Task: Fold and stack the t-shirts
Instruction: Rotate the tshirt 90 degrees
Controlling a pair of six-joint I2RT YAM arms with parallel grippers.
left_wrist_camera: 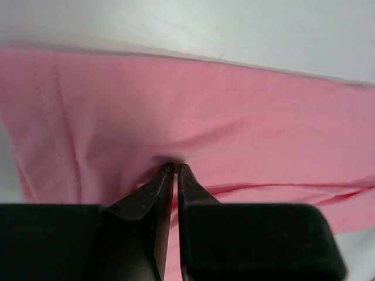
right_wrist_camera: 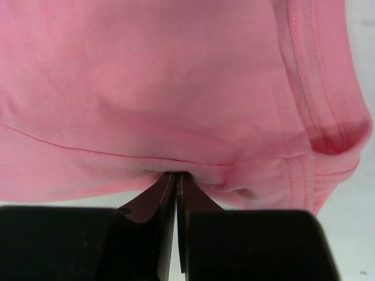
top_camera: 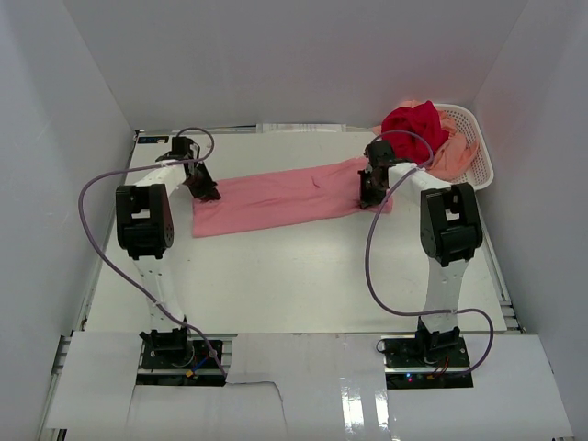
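Observation:
A pink t-shirt (top_camera: 285, 200) lies folded into a long band across the table, running from left to right. My left gripper (top_camera: 204, 191) is at its left end, and in the left wrist view its jaws (left_wrist_camera: 176, 165) are pinched on a pucker of the pink cloth (left_wrist_camera: 234, 111). My right gripper (top_camera: 370, 195) is at the band's right end. It is shut on the near fold of the cloth (right_wrist_camera: 146, 88), tips (right_wrist_camera: 177, 174) pressed together by a hemmed sleeve. A deep red t-shirt (top_camera: 415, 124) and a peach t-shirt (top_camera: 450, 156) sit bunched in the basket.
A white lattice basket (top_camera: 481, 152) stands at the back right corner, right behind my right arm. White walls close in the table on the left, back and right. Purple cables loop from both arms over the near part of the table.

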